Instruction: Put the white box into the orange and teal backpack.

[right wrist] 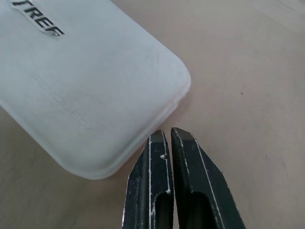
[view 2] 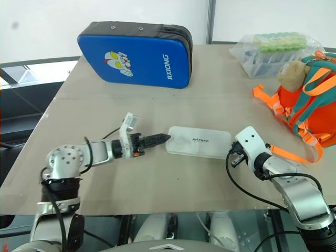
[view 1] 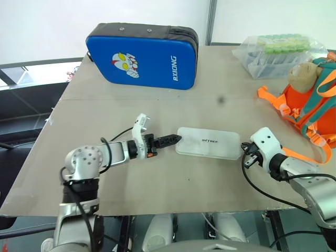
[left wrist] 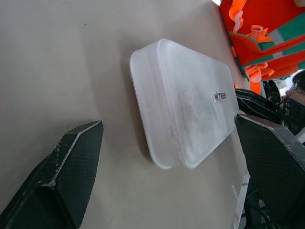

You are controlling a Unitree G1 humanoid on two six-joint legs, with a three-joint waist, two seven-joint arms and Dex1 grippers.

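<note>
Box [view 1: 208, 143]: flat, white, rounded corners, lying flat on the bench [view 1: 173, 107]. Dark lettering on its lid reads "INITREE" in the head views; the right wrist view catches only the end, "TREE". It lies between the two sets of fingers, long axis running from one to the other.

Left gripper [view 1: 169, 140]: fingers spread wide, released, holding nothing. In the left wrist view one finger [left wrist: 66, 179] stands to one side of the box's near short end, the other finger to the opposite side, both clear of it. From the head views the black tips sit just at the box's left end; contact cannot be told.

Right gripper [right wrist: 170, 136]: fingers clenched together, grasping nothing. Their tips sit just beside a rounded corner of the box, on the bench surface side; whether they touch the box cannot be told.

Backpack [view 1: 315, 107]: orange and teal, orange straps trailing on the bench, tan plush toy [view 1: 303, 73] at its top. It sits beyond and outward of the right fingers, well apart from the box.

Case [view 1: 143, 55]: blue, dark edging, cartoon figure printed on the face, white lettering "RXIONG" running sideways. Far beyond the left fingers, at the bench's back edge.

Bag [view 1: 277, 54]: clear plastic, green-lidded tubes inside, behind the backpack.
</note>
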